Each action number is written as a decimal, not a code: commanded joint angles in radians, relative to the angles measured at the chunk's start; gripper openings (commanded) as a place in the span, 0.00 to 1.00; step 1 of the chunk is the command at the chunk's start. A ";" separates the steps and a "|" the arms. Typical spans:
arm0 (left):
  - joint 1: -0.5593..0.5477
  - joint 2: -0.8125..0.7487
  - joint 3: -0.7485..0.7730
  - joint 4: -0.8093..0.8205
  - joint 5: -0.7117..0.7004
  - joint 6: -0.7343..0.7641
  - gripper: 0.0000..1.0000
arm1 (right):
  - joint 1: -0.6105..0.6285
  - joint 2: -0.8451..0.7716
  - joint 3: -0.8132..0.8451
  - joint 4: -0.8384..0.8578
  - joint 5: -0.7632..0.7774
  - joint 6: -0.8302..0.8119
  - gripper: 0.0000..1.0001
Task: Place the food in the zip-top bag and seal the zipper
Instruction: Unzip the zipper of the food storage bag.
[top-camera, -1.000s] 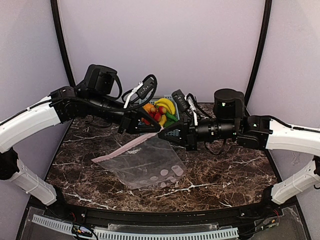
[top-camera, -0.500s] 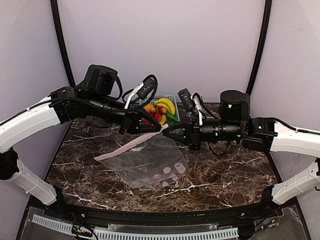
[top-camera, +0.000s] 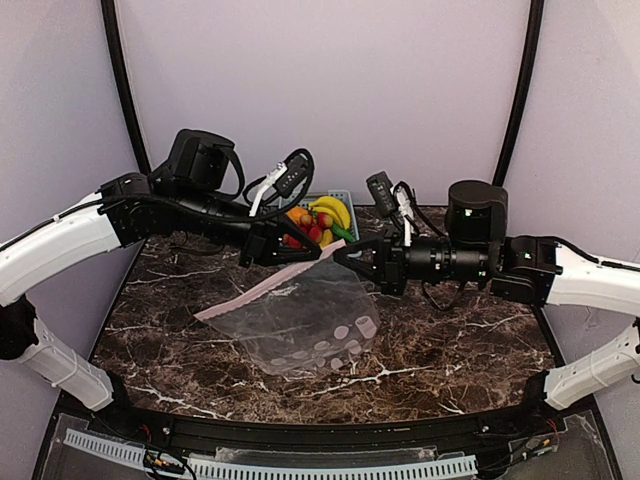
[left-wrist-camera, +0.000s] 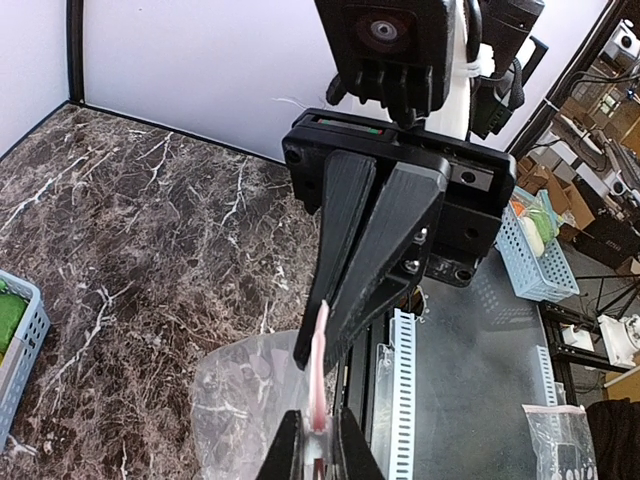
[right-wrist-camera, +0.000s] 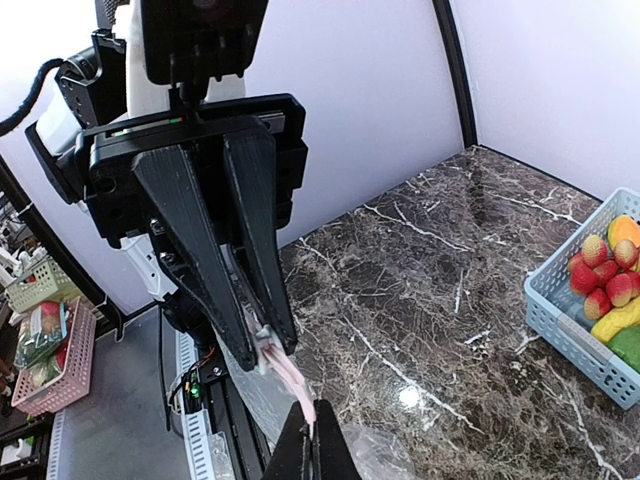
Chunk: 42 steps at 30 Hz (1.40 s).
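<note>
The clear zip-top bag (top-camera: 305, 318) hangs from its far corner, with its body slumped on the marble. Its pinkish zipper (top-camera: 262, 287) runs up to where the two grippers meet above the table. My left gripper (top-camera: 312, 256) is shut on the zipper (left-wrist-camera: 318, 385), and my right gripper (top-camera: 338, 254) is shut on the same strip (right-wrist-camera: 292, 378) just beside it, tip to tip. In the left wrist view my left gripper (left-wrist-camera: 318, 448) pinches the strip from below. In the right wrist view my right gripper (right-wrist-camera: 312, 440) does the same. The food (top-camera: 320, 220), yellow bananas, red fruits and green pieces, lies in the basket.
A light-blue lattice basket (top-camera: 343, 194) stands at the back centre, behind the grippers; it also shows at the right edge of the right wrist view as the basket (right-wrist-camera: 565, 325). The purple walls close in at the back and sides. A slotted white strip (top-camera: 300, 468) lines the near edge.
My right gripper has drawn back to the right and slightly up, holding the zipper. The bag's raised corner and body have shifted right with it. My left gripper has barely moved.
</note>
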 joint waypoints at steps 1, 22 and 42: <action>0.000 -0.040 -0.007 -0.085 -0.012 0.009 0.01 | -0.017 -0.036 -0.008 -0.017 0.118 0.014 0.00; 0.024 -0.077 -0.059 -0.094 -0.075 -0.012 0.01 | -0.098 -0.049 -0.018 -0.098 0.209 0.096 0.00; 0.078 -0.155 -0.129 -0.138 -0.098 -0.019 0.01 | -0.199 -0.076 -0.016 -0.158 0.254 0.117 0.00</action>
